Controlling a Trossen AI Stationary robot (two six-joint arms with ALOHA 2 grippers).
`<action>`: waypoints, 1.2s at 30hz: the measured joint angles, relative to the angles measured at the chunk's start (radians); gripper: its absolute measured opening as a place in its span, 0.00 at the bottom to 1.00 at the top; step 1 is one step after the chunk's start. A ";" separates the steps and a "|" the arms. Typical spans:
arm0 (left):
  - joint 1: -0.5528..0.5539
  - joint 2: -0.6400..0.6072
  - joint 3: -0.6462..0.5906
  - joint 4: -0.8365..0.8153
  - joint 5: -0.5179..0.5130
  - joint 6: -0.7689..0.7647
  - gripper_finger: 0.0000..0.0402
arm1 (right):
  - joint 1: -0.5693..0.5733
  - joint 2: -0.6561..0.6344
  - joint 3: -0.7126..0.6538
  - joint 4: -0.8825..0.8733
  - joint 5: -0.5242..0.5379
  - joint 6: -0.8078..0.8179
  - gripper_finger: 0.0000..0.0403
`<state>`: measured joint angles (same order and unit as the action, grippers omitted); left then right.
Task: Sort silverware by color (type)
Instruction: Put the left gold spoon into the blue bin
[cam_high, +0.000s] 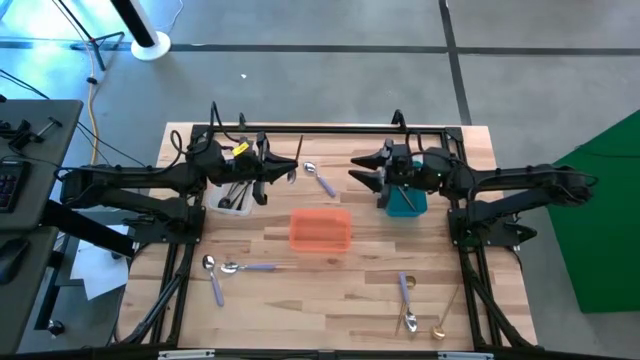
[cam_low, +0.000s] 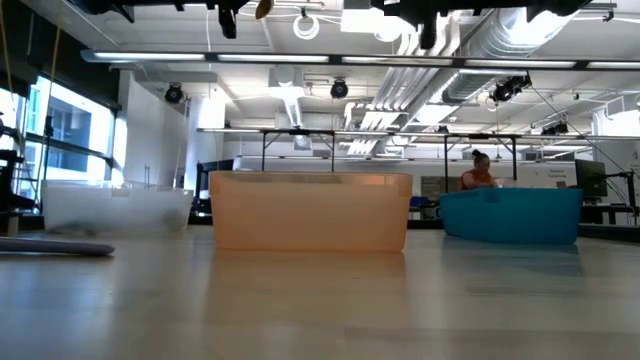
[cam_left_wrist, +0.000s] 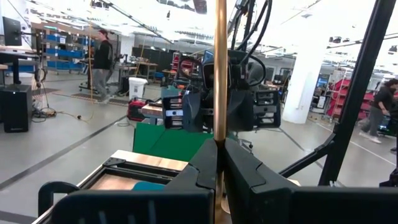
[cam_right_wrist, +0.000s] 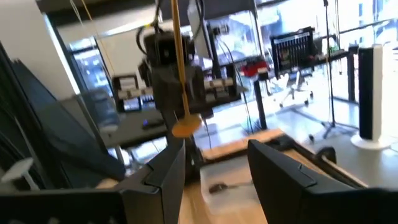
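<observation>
A gold spoon (cam_right_wrist: 185, 126) hangs upright in the air between my two arms, with my left gripper (cam_left_wrist: 220, 149) shut on it above the table's far middle (cam_high: 291, 172). My right gripper (cam_right_wrist: 214, 165) faces it from the right (cam_high: 358, 170), open and empty, a short way off. Loose silverware lies on the wood. One lavender-handled spoon (cam_high: 318, 179) is below the grippers. Two (cam_high: 250, 267) (cam_high: 213, 280) lie at the near left. Another (cam_high: 405, 300) and a gold spoon (cam_high: 443, 318) lie at the near right. My left gripper pinches the gold spoon's thin handle (cam_left_wrist: 220, 132) between its two fingers. The fingers come in about level from the table's left and lie across the handle. The spoon stands upright and clear of the table, its handle rising above the fingers and its bowl (cam_right_wrist: 185, 126) below them.
A clear bin (cam_high: 232, 200) with dark spoons stands under my left arm. An orange bin (cam_high: 320, 230) sits at the table's middle, and a teal bin (cam_high: 405, 200) is under my right gripper. A black frame (cam_high: 330, 128) runs along the far edge. People stand in the room beyond.
</observation>
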<state>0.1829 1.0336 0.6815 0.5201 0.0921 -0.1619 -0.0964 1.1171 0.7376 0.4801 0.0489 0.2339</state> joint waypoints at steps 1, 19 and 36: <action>0.000 0.001 0.000 0.000 0.000 0.000 0.00 | 0.001 0.008 0.000 0.026 0.000 0.009 0.39; -0.021 0.135 0.000 0.087 0.001 -0.008 0.00 | -0.015 0.326 0.323 0.034 -0.004 -0.075 0.39; -0.021 0.130 0.000 0.084 -0.001 0.008 0.00 | -0.014 0.439 0.435 0.015 -0.164 -0.017 0.39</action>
<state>0.1623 1.1641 0.6815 0.6040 0.0910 -0.1535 -0.1101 1.5560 1.1725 0.4956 -0.1155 0.2165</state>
